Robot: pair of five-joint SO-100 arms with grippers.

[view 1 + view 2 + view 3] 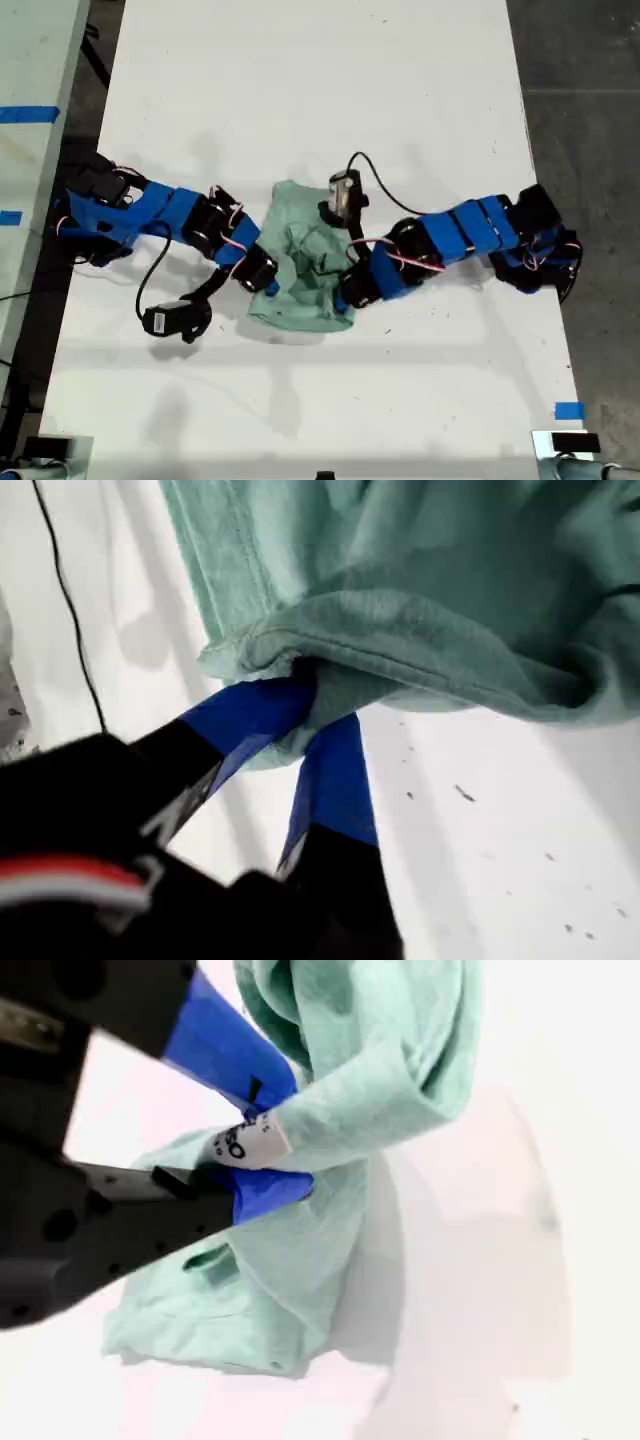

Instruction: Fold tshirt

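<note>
The pale mint-green tshirt (300, 250) lies crumpled in the middle of the white table (320, 80), with a blue arm reaching its edges from each side of the exterior view. The wrist views do not settle which arm is which. My first gripper (315, 695) is shut on a stitched hem of the tshirt (430, 600), and cloth bunches over its blue fingertips. My second gripper (270, 1155) is shut on a fold of the tshirt (370, 1090) right at the small white tag (245, 1142), holding that part raised while the rest drapes onto the table.
A thin black cable (70, 610) runs over the table beside the cloth. A bit of blue tape (568, 410) marks the table near the exterior view's lower right. A second pale surface (35, 60) with blue tape stands along that view's left edge.
</note>
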